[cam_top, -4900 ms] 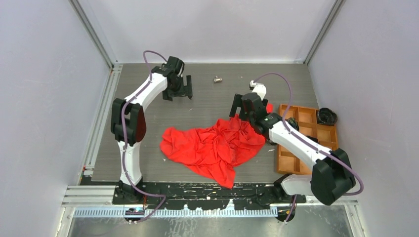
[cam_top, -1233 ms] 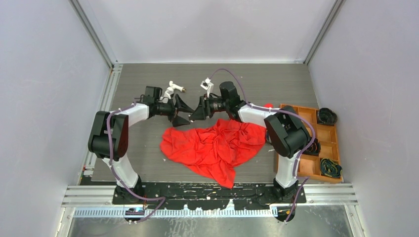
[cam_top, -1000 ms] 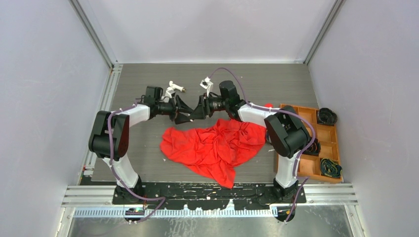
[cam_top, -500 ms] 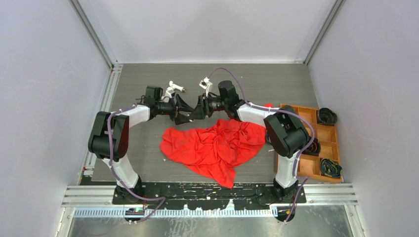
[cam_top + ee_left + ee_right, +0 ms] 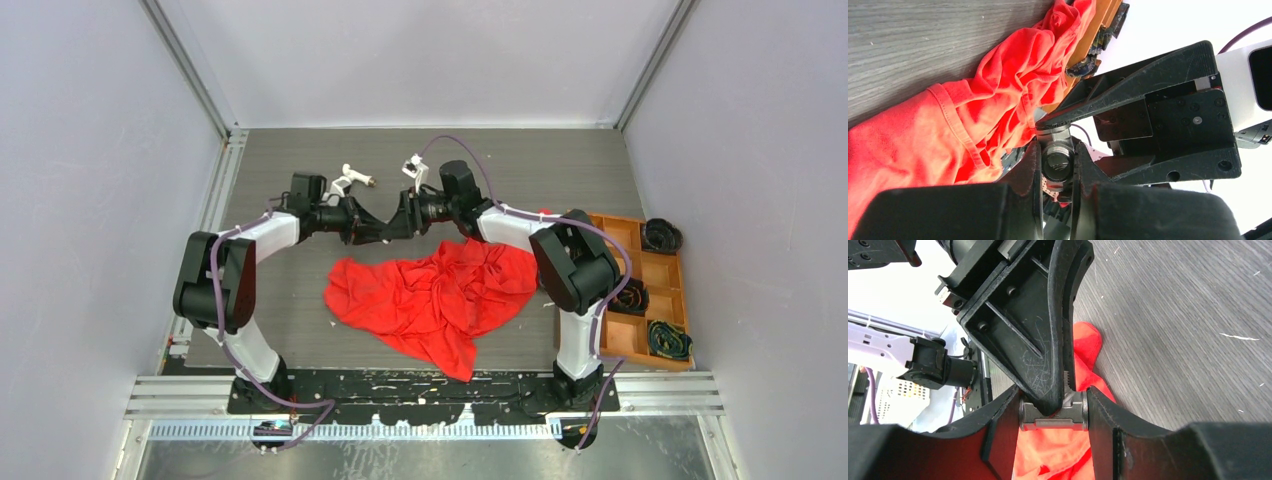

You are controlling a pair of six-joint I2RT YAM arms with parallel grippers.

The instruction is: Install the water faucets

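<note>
Top external shows my left gripper [image 5: 382, 230] and right gripper [image 5: 396, 224] have come together, both squeezing the small grey fitting [image 5: 1053, 417], so I guess it is changing hands.

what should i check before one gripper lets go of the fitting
1. Hold of the left gripper on the grey fitting: ok, its fingers press both sides.
2. Hold of the right gripper on the same fitting: ok, clamped end to end in its wrist view.
3. Location of the white tap: ok, lying on the table just behind the grippers, held by neither.
4. Clearance from the red cloth: cannot tell; it lies close beside the fingers.
5. Condition of the fitting's thread: cannot tell, too small.
</note>
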